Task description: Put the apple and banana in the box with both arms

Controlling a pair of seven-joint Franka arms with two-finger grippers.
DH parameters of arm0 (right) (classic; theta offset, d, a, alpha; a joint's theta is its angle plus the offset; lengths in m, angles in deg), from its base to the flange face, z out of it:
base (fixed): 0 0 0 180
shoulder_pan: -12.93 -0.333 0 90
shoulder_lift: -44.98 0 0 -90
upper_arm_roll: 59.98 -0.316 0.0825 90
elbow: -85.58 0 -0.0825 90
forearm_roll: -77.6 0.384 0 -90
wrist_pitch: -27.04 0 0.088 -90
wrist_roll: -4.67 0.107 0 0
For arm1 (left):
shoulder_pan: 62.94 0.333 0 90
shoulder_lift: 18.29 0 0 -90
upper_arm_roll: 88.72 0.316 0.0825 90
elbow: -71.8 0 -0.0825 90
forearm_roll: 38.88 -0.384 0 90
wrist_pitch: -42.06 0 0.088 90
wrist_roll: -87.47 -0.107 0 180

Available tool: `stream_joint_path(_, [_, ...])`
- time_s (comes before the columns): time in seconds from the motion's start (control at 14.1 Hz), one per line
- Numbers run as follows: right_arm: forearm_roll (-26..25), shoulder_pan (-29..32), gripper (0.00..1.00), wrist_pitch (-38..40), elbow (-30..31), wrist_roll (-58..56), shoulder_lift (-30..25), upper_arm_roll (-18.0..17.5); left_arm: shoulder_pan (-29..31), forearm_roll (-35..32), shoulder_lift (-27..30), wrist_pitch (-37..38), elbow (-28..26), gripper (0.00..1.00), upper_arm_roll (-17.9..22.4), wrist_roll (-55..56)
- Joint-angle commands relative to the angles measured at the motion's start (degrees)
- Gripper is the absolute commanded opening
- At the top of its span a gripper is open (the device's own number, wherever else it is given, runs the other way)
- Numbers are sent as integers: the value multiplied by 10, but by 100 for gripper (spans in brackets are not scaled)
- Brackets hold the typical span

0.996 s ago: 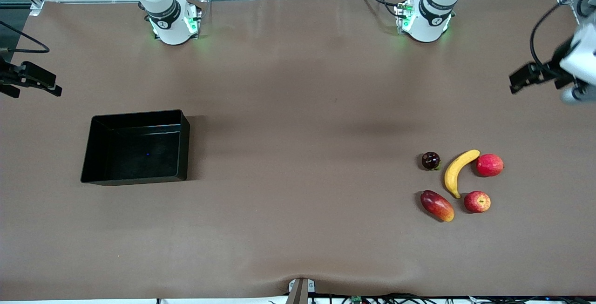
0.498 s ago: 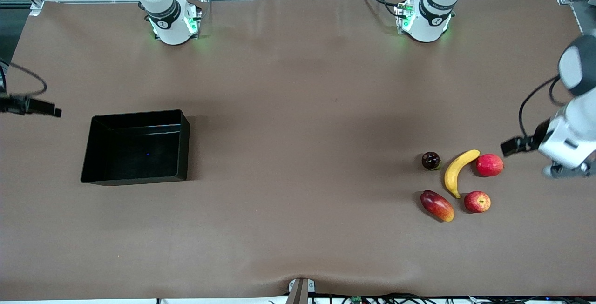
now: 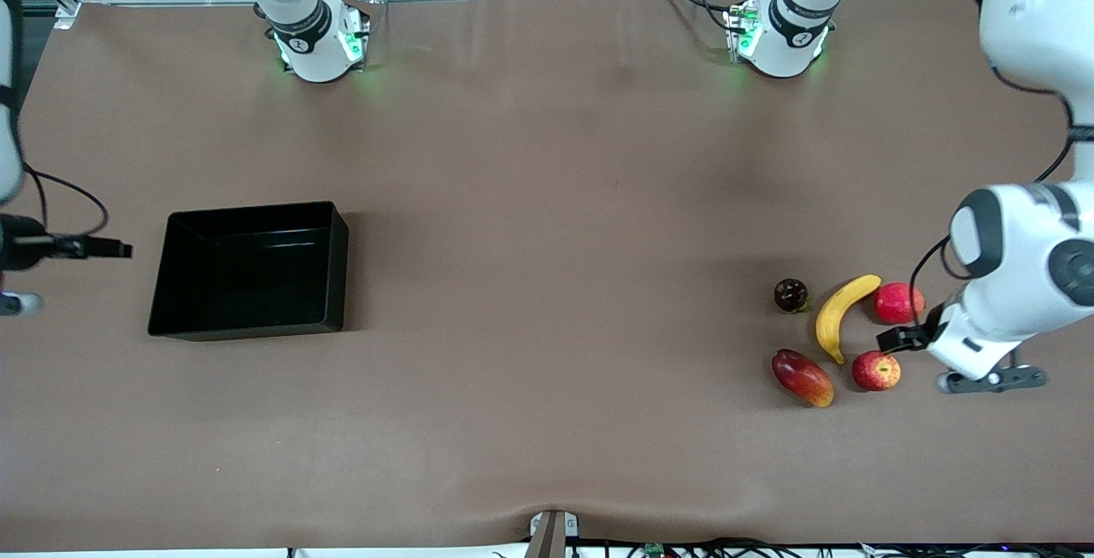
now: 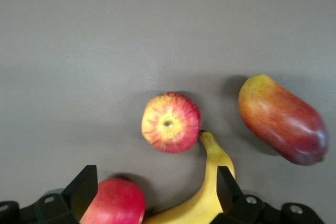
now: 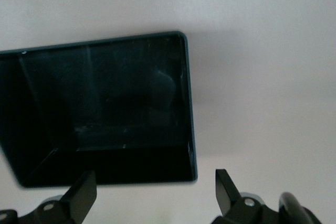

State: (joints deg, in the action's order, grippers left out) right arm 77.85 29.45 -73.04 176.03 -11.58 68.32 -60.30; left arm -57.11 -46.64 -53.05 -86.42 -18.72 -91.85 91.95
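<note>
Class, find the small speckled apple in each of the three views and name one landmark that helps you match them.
Front view: the apple lies nearer the camera than the banana, beside the mango-like fruit.
Left wrist view: the apple sits mid-picture, touching the banana's tip.
Right wrist view: not in it; only the box shows.
Shared landmark: the banana.

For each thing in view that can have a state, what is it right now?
Box: empty, upright, at the right arm's end of the table.
Apple: on the table, not held, stem dimple up.
Banana: lying flat, not held.
Left pincer: open, over the fruit cluster, holding nothing.
Right pincer: open, beside the box, holding nothing.
</note>
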Motion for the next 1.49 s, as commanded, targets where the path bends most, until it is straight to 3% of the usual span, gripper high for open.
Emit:
stream_joint_path(0.0, [-5,31,100,-107,60,-65,17,-9,3,-2,-35,-13,18,100,-4,-11])
stream_joint_path(0.21, [3,54,100,-166,73,-109,57,-10,2,-4,-57,-30,21,100,-3,-10])
stream_joint_path(0.43, [5,69,44,-168,78,-114,79,-12,2,-7,-79,-76,23,100,-3,-9])
stream_joint_path(0.57, [23,69,27,-179,97,-114,79,-12,4,-8,-90,-103,23,100,-3,-10])
stream_joint_path(0.71, [32,69,0,-181,108,-114,79,-12,3,-9,-95,-116,24,100,-3,-10])
stream_joint_path(0.78, [32,69,0,-180,109,-114,78,-12,3,-9,-95,-116,24,83,-3,-10])
stream_joint_path(0.85, [32,69,0,-176,108,-113,76,-12,1,-9,-95,-116,25,50,-2,-10])
stream_joint_path(0.92, [33,69,0,-173,106,-112,74,-13,-3,-10,-95,-116,31,5,-2,-12])
stream_joint_path(1.0, [34,67,0,-158,101,-108,72,-13,-6,-16,-95,-116,36,0,-2,-17])
stream_joint_path(1.21, [80,58,0,-48,56,-99,58,-16,-5,-73,-81,-113,47,0,-4,-18])
stream_joint_path(1.42, [108,7,0,45,15,12,47,-17,-14,-102,-16,-46,36,0,-16,-16])
